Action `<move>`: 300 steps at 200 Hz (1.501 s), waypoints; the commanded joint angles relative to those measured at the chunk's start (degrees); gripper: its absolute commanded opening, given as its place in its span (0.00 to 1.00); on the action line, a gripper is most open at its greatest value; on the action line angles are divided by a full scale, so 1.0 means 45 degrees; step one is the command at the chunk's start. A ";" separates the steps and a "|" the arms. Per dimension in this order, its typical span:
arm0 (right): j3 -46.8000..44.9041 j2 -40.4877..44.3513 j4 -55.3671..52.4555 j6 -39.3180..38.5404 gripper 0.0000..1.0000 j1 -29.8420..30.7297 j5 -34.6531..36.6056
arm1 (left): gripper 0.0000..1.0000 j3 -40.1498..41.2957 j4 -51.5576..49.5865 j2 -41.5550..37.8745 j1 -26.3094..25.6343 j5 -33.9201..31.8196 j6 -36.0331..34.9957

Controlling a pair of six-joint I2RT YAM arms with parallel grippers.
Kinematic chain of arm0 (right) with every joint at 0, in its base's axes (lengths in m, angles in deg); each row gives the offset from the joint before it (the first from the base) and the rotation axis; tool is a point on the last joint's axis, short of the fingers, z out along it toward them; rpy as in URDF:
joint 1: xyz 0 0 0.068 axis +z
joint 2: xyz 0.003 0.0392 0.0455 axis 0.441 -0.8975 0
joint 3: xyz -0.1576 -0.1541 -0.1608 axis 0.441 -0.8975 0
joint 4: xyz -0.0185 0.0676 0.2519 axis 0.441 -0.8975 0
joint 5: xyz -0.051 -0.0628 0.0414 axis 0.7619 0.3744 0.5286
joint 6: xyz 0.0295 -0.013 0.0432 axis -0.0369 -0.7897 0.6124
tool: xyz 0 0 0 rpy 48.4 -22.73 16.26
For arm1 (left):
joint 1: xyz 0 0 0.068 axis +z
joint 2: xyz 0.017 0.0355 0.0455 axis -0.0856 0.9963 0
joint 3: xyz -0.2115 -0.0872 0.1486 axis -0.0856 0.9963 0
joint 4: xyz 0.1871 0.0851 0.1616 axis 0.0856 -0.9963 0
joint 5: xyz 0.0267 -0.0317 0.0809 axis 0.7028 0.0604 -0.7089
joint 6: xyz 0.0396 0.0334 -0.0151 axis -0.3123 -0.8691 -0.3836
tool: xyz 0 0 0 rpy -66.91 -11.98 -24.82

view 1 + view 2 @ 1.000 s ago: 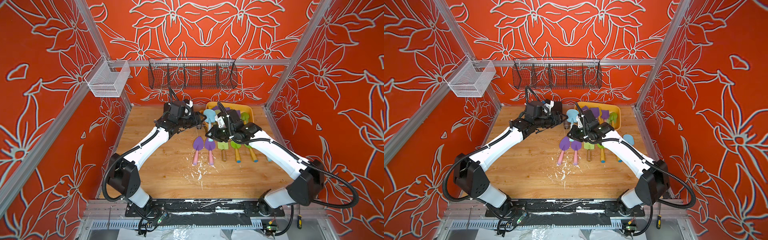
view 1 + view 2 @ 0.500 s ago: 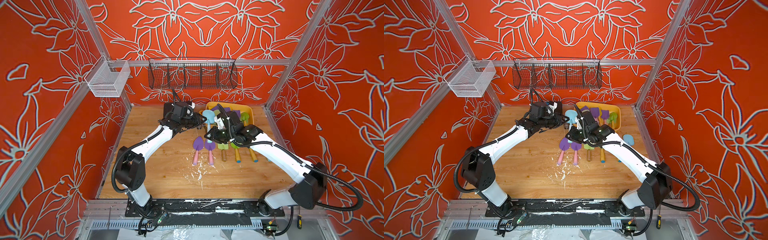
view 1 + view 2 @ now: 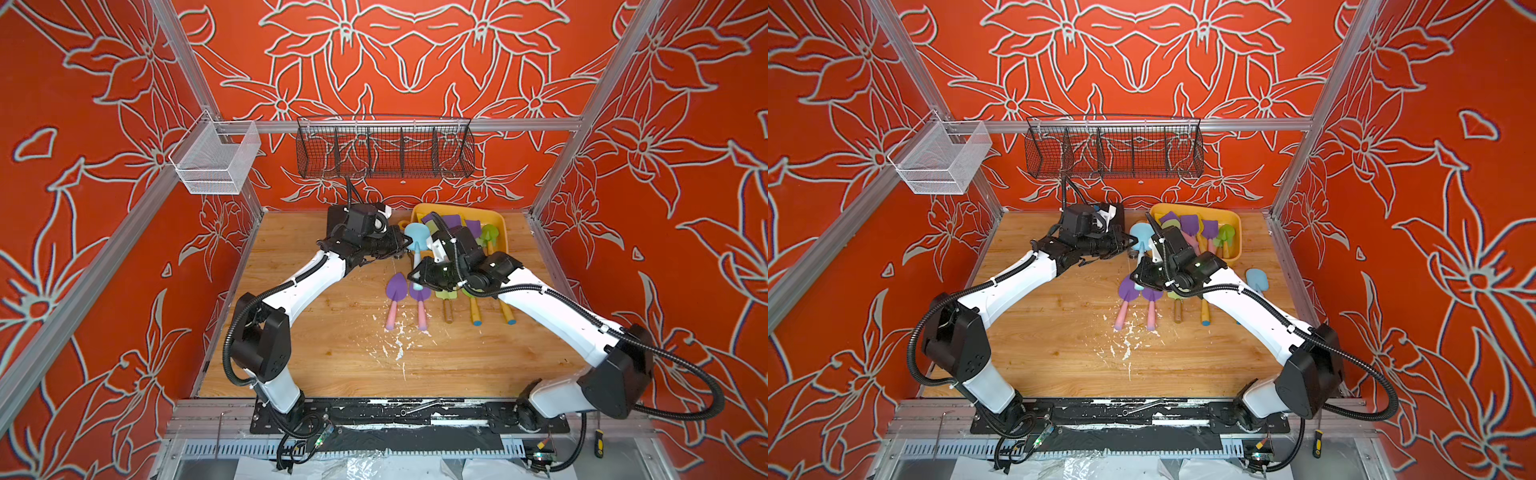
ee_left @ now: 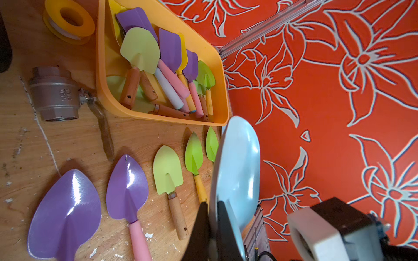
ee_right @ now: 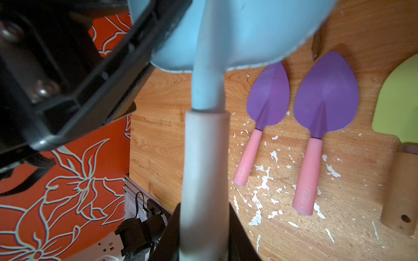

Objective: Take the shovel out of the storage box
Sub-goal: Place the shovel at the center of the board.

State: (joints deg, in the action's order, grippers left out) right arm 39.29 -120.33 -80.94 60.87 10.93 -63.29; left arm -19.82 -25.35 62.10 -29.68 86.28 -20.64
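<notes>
My arms (image 3: 307,282) were white shells with black joints; ribbed black cables (image 3: 225,357) looped along them, and silver screws (image 5: 43,90) studded my black left pincer (image 4: 212,214).

A blue shovel (image 3: 417,236) is being double-gripped.
The left gripper (image 3: 408,246) is pinching its blade, the right gripper (image 3: 417,279) its handle.

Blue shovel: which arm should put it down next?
Probably left: the left gripper pinches the blue shovel by its blade, with bare table beside the purple shovels on its side; the right gripper holds the handle.
</notes>
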 commanded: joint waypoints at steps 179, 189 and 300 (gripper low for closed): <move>0.0756 0.1646 -0.2345 -0.2313 0.97 -0.1858 0.0871 | 0.00 0.6073 -0.2249 -0.2687 0.3728 0.1376 -0.5025; 0.0823 0.1601 -0.2364 -0.2323 0.97 -0.1859 0.0832 | 0.00 0.5940 -0.2136 -0.2204 0.3729 0.1510 -0.5113; 0.0740 0.1667 -0.2613 -0.2084 0.97 -0.1922 0.0956 | 0.00 0.4822 -0.0485 0.1045 0.3726 0.1119 -0.4962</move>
State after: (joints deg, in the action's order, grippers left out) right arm 42.32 -113.27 -91.78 50.73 2.65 -59.27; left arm 3.58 -30.03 64.77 -13.14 91.18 -42.35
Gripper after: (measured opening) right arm 0.974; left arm 0.062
